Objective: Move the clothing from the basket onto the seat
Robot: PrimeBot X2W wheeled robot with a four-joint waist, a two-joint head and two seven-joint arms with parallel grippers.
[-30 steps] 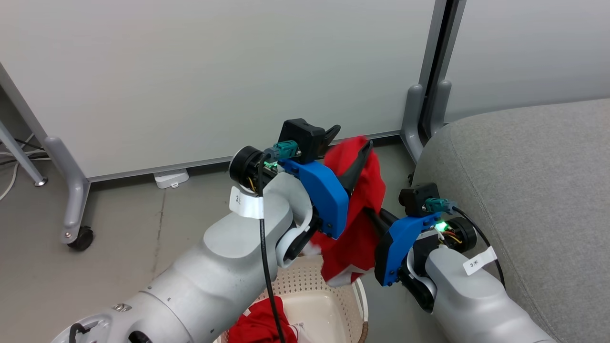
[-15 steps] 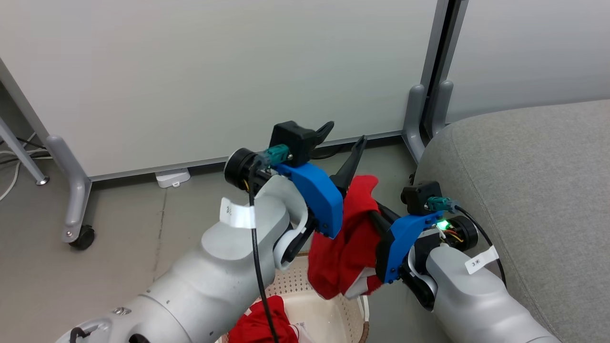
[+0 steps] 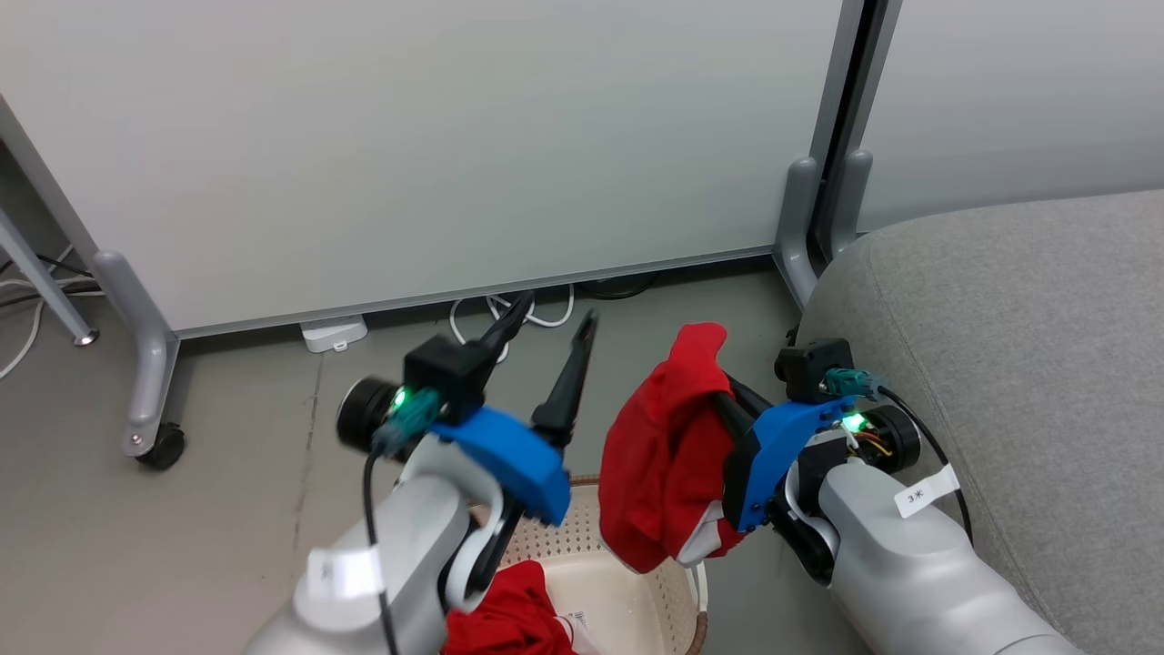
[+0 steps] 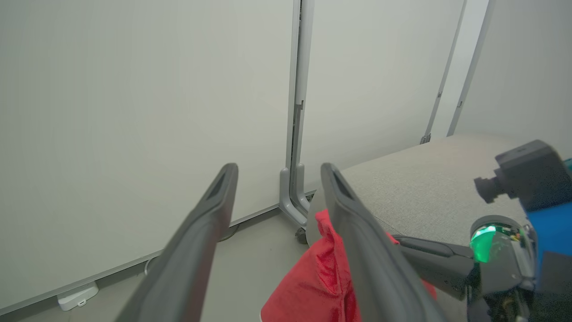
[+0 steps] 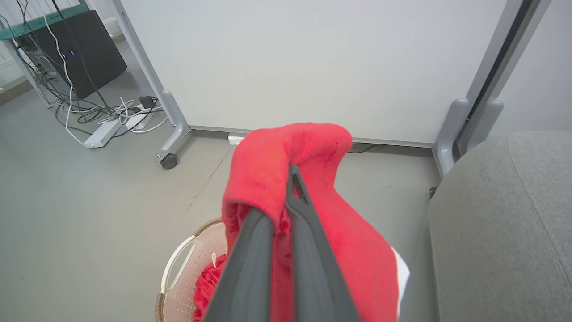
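A bright red garment (image 3: 659, 455) with a white patch hangs from my right gripper (image 3: 723, 405), which is shut on it above the basket's right side. In the right wrist view the garment (image 5: 313, 147) drapes over the gripper (image 5: 281, 201). My left gripper (image 3: 553, 318) is open and holds nothing, to the left of the cloth and apart from it. Its own view shows its fingers (image 4: 278, 170) spread, with the garment (image 4: 308, 281) behind the right one. The cream basket (image 3: 627, 591) holds another red piece (image 3: 509, 619). The grey seat (image 3: 1000, 364) lies to the right.
White partition panels on grey feet stand behind, with a caster (image 3: 164, 446) at the left. A small white box (image 3: 332, 332) and cables lie at the panel's foot. A power strip (image 5: 103, 134) and a black cabinet (image 5: 85, 44) sit far left.
My left gripper has pulled away to the left and lower, off the red garment. The garment now hangs from my right gripper alone, which has held its place.
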